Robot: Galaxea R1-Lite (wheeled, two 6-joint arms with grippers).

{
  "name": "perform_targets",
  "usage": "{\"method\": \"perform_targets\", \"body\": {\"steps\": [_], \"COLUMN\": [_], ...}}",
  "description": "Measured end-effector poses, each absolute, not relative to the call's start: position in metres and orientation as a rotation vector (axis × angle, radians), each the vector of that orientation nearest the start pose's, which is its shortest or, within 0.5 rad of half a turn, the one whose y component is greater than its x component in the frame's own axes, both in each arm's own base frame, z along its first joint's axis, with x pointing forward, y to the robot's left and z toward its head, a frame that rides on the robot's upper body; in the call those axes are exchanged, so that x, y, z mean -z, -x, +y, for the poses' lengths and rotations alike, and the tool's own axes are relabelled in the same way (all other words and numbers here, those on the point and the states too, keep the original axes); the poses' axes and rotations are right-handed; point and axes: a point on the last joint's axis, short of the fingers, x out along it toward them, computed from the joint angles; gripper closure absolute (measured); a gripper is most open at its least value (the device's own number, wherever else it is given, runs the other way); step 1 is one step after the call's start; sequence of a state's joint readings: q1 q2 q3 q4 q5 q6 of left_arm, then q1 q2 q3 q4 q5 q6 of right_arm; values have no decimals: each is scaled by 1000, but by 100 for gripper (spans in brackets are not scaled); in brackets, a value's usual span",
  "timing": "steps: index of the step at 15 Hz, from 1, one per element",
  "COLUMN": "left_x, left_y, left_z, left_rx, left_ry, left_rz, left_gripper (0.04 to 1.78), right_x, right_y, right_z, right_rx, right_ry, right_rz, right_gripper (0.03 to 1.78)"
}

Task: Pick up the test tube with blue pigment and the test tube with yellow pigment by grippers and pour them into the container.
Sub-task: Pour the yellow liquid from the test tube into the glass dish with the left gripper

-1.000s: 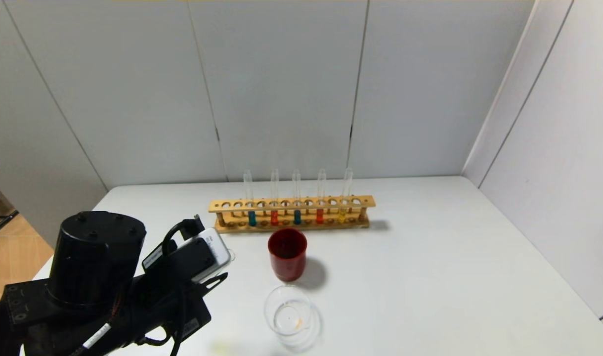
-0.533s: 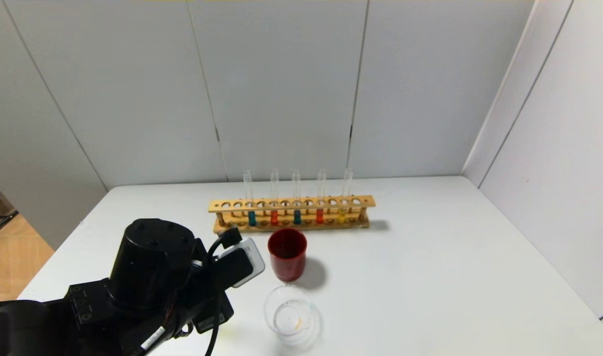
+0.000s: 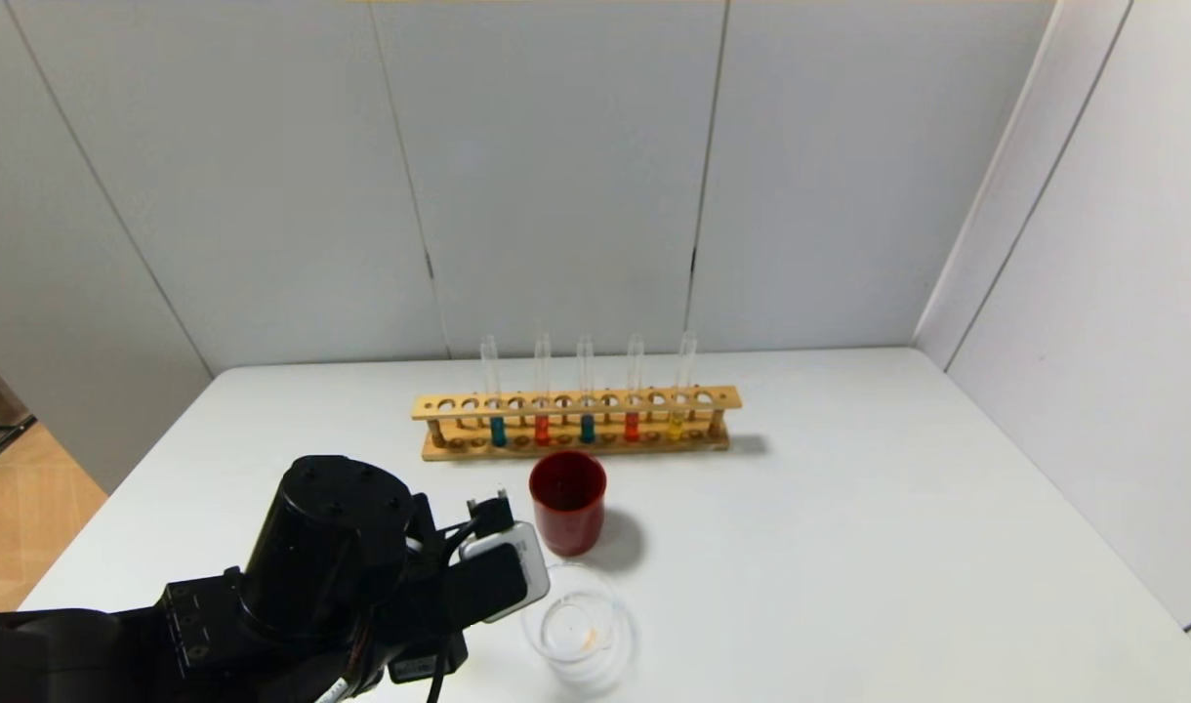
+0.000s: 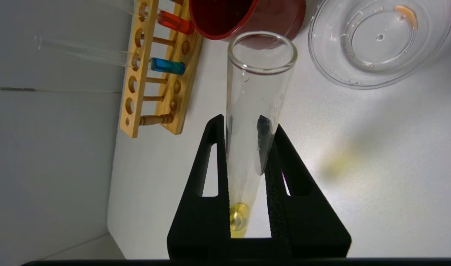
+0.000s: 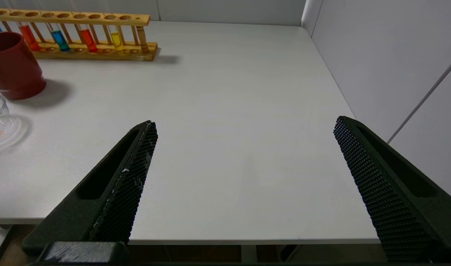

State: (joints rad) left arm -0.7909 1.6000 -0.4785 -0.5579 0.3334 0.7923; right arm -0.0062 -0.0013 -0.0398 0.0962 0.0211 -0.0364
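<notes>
My left gripper [image 4: 247, 122] is clamping a test tube with yellow pigment [image 4: 257, 107], jaws pressed against its glass on both sides, near the bench's front edge on my left. The tube is lying tilted, with its open mouth pointing toward the red cup [image 4: 247, 16] and a little yellow liquid sitting at its round bottom (only a small pool, back between my jaws). The container [image 3: 578, 625] is standing just beside my left gripper, near the front edge of the bench [image 3: 849, 547], with the red cup just behind it. A small orange smear is showing inside the dish.

The wooden rack [image 3: 576, 422] is standing toward the bench's back edge, behind the cup. Five tubes are standing upright in it: the test tube with blue pigment [image 3: 497, 430] at its left, another blue one [image 3: 587, 428] mid-rack, two orange-red tubes, and a yellow one [image 3: 676, 424] toward the right end.

My right gripper [image 5: 244, 184] is hanging over the bench's front right area, jaws spread wide, holding nothing.
</notes>
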Motion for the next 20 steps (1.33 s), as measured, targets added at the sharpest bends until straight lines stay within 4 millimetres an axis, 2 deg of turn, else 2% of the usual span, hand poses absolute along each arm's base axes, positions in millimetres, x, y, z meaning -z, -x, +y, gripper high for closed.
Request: {"method": "perform_targets", "body": {"steps": [4,14,20], "left_x": [-119,-106,-102], "left_y": [-176,-187,-190], "left_z": [-166,-182,-192], "left_rx": [602,629,580], "left_ry": [-1188,-1355,-1430], "left_rz": [275,276,291], "left_gripper": [149,149,149], "right_x": [-77,-77,-77], "right_y": [26,26,26], "right_z": [1,1,1], "right_rx": [-15,-15,-16], "right_ry": [36,36,36], "right_rz": [55,55,55], "right_gripper": [7,7,7]}}
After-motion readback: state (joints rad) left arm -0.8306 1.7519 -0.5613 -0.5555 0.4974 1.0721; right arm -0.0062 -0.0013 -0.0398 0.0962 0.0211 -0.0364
